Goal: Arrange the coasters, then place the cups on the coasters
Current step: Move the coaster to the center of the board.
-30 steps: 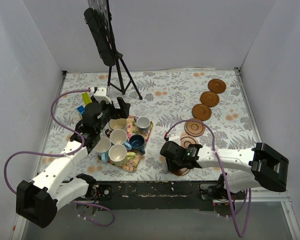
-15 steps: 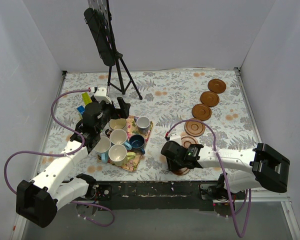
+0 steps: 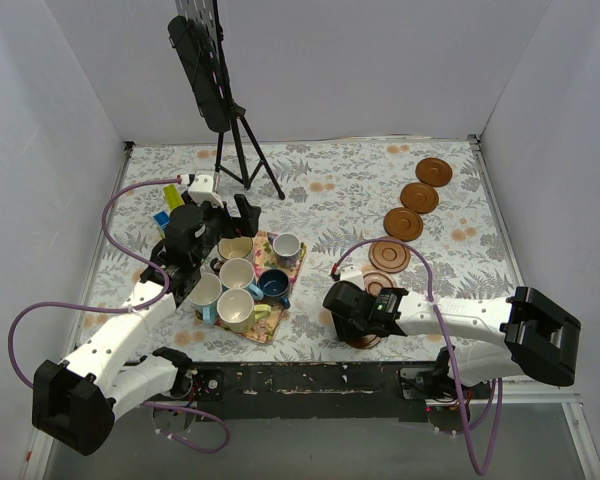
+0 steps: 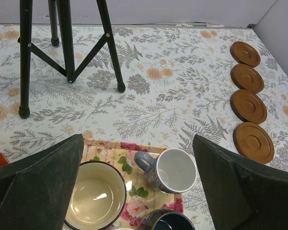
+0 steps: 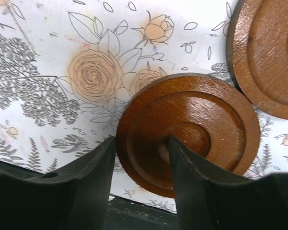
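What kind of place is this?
Probably a robot testing booth, not a home: plain white walls box in the table, two robot arms sit at its near edge, and a black tripod stands on it.

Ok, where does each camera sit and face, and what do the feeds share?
Top external: fixed above and behind the bases, looking down on the table; both arms show.
Left wrist: on the left gripper, facing the far wall over the cups and tripod; its fingers at the bottom corners.
Right wrist: on the right gripper, looking steeply down on the nearest coaster; its fingers straddle the rim.
Shared: top and left wrist both show the four-coaster row.
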You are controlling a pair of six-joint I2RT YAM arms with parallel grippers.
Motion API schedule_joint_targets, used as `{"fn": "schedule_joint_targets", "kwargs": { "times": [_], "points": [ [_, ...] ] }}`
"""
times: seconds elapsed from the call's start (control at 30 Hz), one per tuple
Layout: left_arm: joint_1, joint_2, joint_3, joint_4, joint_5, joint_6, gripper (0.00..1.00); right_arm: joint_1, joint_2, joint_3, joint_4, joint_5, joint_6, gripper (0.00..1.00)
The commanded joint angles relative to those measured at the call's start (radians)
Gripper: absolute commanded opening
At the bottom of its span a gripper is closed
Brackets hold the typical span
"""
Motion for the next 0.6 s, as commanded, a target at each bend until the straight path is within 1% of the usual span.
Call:
{"fn": "schedule_joint_targets", "kwargs": {
  "times": [0.0, 0.07, 0.2, 0.33, 0.43, 0.57],
  "points": [
    [-0.003, -0.003, -0.001, 0.002, -0.011, 0.012, 0.98, -0.008, -0.02, 0.03, -0.1, 0.027, -0.067, 0.59],
    [-0.003, -0.001, -0.001, 0.0, -0.012, 0.012, 0.98, -0.01, -0.059, 0.076, -0.122, 0.005, -0.101, 0.61],
    [-0.003, 0.002, 0.001, 0.0, -0.008, 0.011, 0.98, -0.008, -0.112, 0.209, -0.166, -0.03, -0.162, 0.63],
    [-0.003, 0.0, 0.002, 0.002, -0.003, 0.012, 0.98, -0.022, -0.122, 0.335, -0.249, 0.026, -0.192, 0.68],
    [-0.005, 0.002, 0.001, 0.0, 0.0, 0.011, 0.98, -0.086, -0.109, 0.375, -0.307, 0.022, -0.221, 0.69],
    [-0.003, -0.004, 0.001, 0.0, 0.0, 0.011, 0.98, -0.233, -0.14, 0.348, -0.274, 0.002, -0.291, 0.69]
  ]
}}
